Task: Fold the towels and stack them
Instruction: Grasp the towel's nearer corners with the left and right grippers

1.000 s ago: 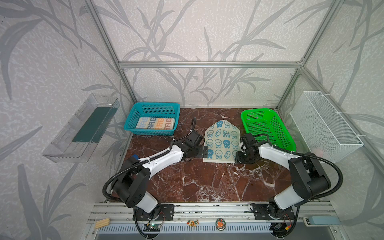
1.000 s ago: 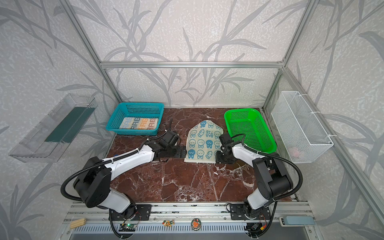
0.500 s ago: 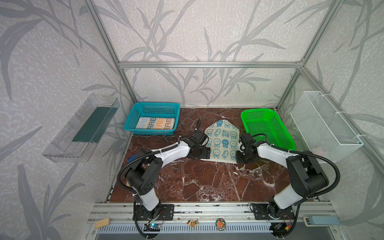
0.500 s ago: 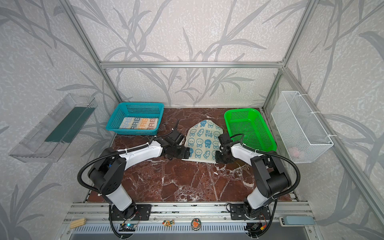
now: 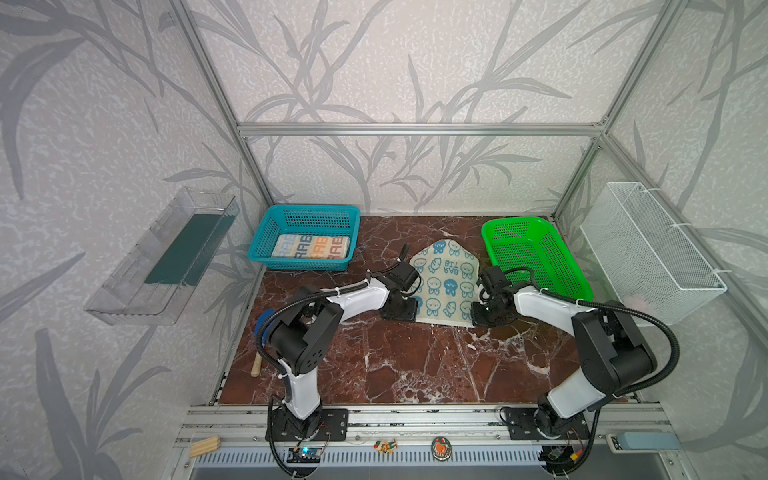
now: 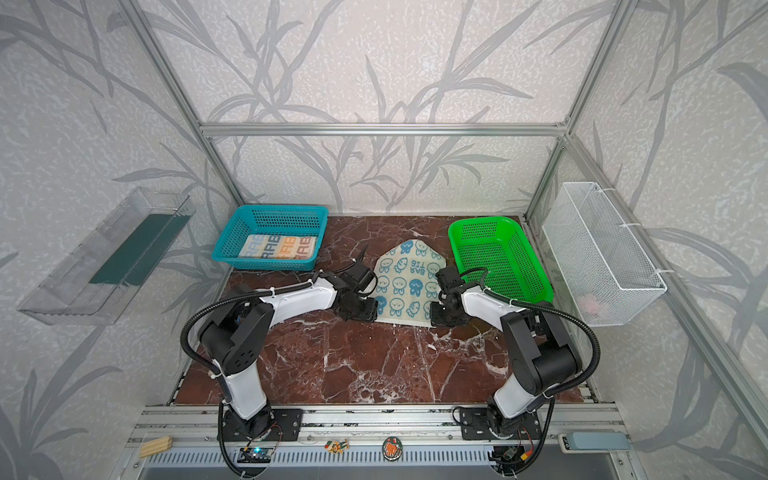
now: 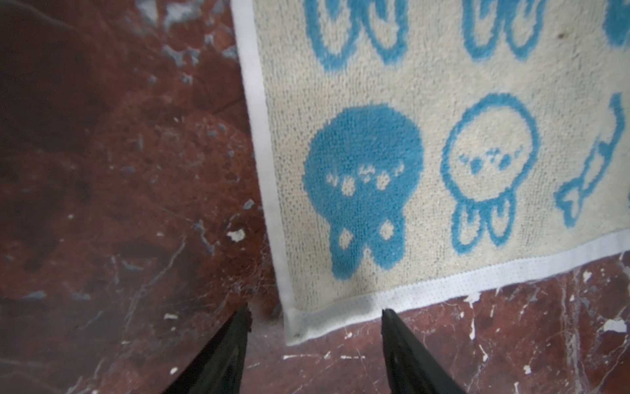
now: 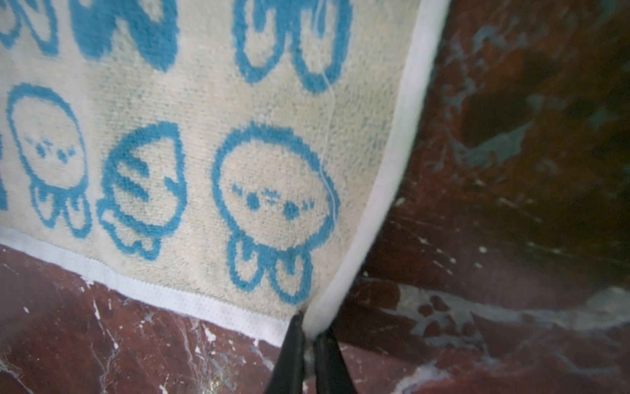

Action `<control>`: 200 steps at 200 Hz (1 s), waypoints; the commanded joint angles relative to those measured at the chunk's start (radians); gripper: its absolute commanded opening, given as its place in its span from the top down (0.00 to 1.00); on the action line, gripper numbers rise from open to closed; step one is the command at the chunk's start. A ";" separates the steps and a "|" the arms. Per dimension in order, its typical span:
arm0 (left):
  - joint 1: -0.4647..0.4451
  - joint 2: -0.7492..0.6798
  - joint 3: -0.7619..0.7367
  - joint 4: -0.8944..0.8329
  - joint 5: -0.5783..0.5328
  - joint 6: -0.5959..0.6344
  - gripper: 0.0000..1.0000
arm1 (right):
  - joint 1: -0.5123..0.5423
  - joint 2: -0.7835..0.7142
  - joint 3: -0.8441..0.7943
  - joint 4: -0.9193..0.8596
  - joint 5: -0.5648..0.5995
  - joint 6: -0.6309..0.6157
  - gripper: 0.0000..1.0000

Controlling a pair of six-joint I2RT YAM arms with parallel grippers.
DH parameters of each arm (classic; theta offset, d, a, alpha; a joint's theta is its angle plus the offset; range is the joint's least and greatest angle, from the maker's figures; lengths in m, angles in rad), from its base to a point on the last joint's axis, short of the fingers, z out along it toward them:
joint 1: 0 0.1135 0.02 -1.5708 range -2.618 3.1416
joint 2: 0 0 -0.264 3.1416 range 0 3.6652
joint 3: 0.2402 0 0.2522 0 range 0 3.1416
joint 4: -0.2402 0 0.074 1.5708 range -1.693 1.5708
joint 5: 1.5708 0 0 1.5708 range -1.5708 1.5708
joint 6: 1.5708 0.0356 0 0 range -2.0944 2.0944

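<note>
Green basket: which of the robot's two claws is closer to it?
Right. The right gripper sits just beside the green basket, pinching a near corner of the blue-bunny towel; the left gripper is across the towel, at its other near corner.

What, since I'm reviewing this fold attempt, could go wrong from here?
1. The right gripper pinches only the corner hem of the towel; it might slip out on lifting.
2. The left gripper has its jaws apart around the other near corner; lifting now could drag the towel crooked.

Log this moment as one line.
right claw: shut on towel corner | left claw: open around other near corner
</note>
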 commanded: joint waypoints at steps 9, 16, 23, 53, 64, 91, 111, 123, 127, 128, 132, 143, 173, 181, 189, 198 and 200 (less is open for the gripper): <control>-0.005 0.034 0.014 -0.045 -0.002 0.011 0.50 | 0.003 0.010 0.025 -0.024 -0.001 -0.015 0.90; -0.008 0.037 0.014 -0.049 -0.005 0.013 0.53 | 0.004 0.011 0.027 -0.025 -0.002 -0.017 0.90; -0.011 0.039 0.017 -0.056 -0.012 0.018 0.55 | 0.004 0.011 0.030 -0.026 -0.002 -0.018 0.90; -0.028 0.053 0.019 -0.109 -0.070 0.046 0.64 | 0.004 0.008 0.031 -0.025 -0.003 -0.018 0.90; -0.031 0.056 0.012 -0.115 -0.076 0.050 0.70 | 0.003 0.006 0.029 -0.022 -0.006 -0.018 0.90; -0.043 0.069 0.001 -0.124 -0.093 0.054 0.77 | 0.004 0.004 0.026 -0.020 -0.010 -0.018 0.90; -0.058 0.077 0.002 -0.126 -0.098 0.055 0.79 | 0.004 0.000 0.023 -0.019 -0.013 -0.021 0.90; -0.068 0.080 0.005 -0.123 -0.101 0.053 0.83 | 0.004 -0.002 0.023 -0.019 -0.014 -0.021 0.90; -0.070 0.080 0.005 -0.122 -0.104 0.053 0.84 | 0.004 -0.003 0.023 -0.020 -0.013 -0.022 0.90; -0.071 0.081 0.006 -0.121 -0.106 0.053 0.84 | 0.004 -0.004 0.023 -0.020 -0.013 -0.022 0.90; -0.074 0.081 0.007 -0.122 -0.109 0.054 0.85 | 0.004 -0.004 0.023 -0.020 -0.014 -0.021 0.90; -0.080 0.082 0.014 -0.123 -0.114 0.055 0.93 | 0.004 -0.007 0.021 -0.019 -0.014 -0.021 0.90; -0.087 0.062 0.015 -0.107 -0.116 0.047 1.00 | 0.004 -0.017 0.024 -0.024 -0.022 -0.025 0.92; -0.087 0.050 0.010 -0.097 -0.107 0.041 1.00 | 0.004 -0.021 0.028 -0.031 -0.023 -0.027 0.93; -0.085 0.031 0.004 -0.084 -0.099 0.034 1.00 | 0.004 -0.025 0.037 -0.041 -0.026 -0.031 0.95; -0.082 0.002 0.001 -0.074 -0.102 0.029 1.00 | 0.004 -0.034 0.055 -0.060 -0.030 -0.036 0.98; -0.081 -0.004 0.001 -0.073 -0.103 0.028 1.00 | 0.004 -0.038 0.058 -0.065 -0.031 -0.037 0.99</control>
